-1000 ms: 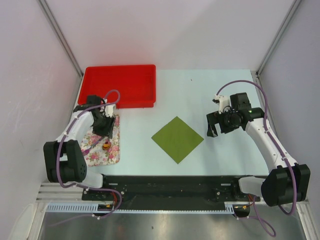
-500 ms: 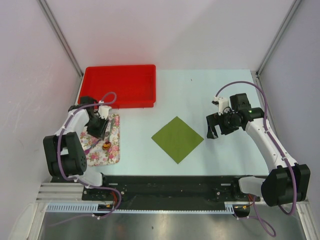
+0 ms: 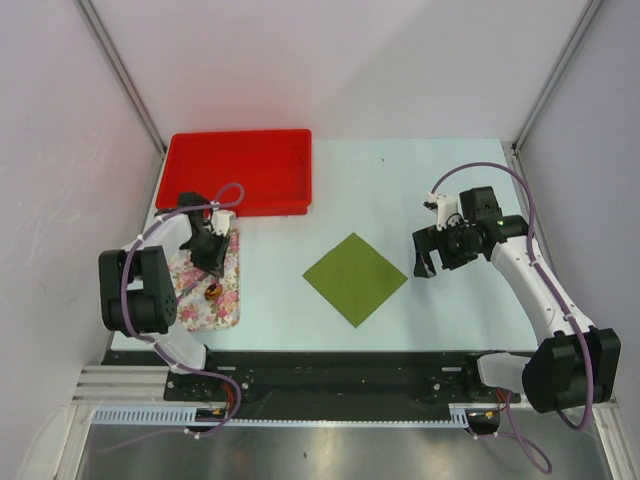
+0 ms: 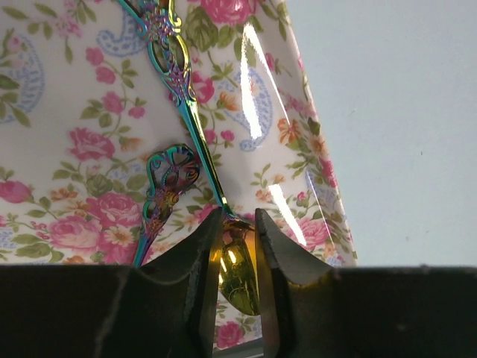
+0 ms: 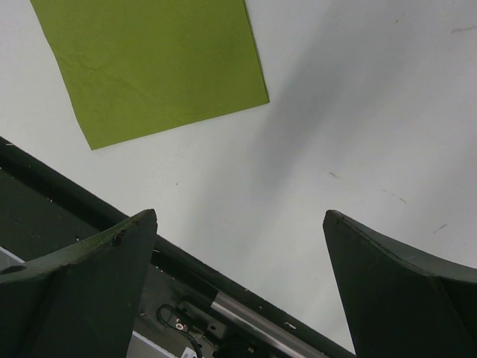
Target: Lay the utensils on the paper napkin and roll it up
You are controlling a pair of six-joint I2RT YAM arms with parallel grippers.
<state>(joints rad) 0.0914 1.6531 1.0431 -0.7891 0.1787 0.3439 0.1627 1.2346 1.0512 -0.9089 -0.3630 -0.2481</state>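
Two slim iridescent utensils lie on the floral tray [image 4: 67, 127]. One has a shiny golden bowl [image 4: 240, 274] and a long ornate handle [image 4: 176, 68]; of the other only a filigree handle end [image 4: 167, 186] shows. My left gripper [image 4: 238, 218] is down on the tray, jaws still closing around the neck of the golden bowl. In the top view the golden end [image 3: 212, 292] sits just below my left gripper [image 3: 209, 264]. The olive-green paper napkin [image 3: 354, 278] lies flat as a diamond at mid-table, bare. My right gripper [image 3: 428, 262] hovers open to its right, clear of the napkin's corner [image 5: 156, 63].
A red tray [image 3: 240, 170] stands behind the floral tray [image 3: 190, 305] at the far left. The black rail [image 3: 340, 365] of the arm bases runs along the near table edge, showing under my right gripper [image 5: 242, 216].
My left gripper's jaws have narrowed around the golden spoon's neck, and the left arm's elbow has swung toward the floral tray. The right arm has not moved.
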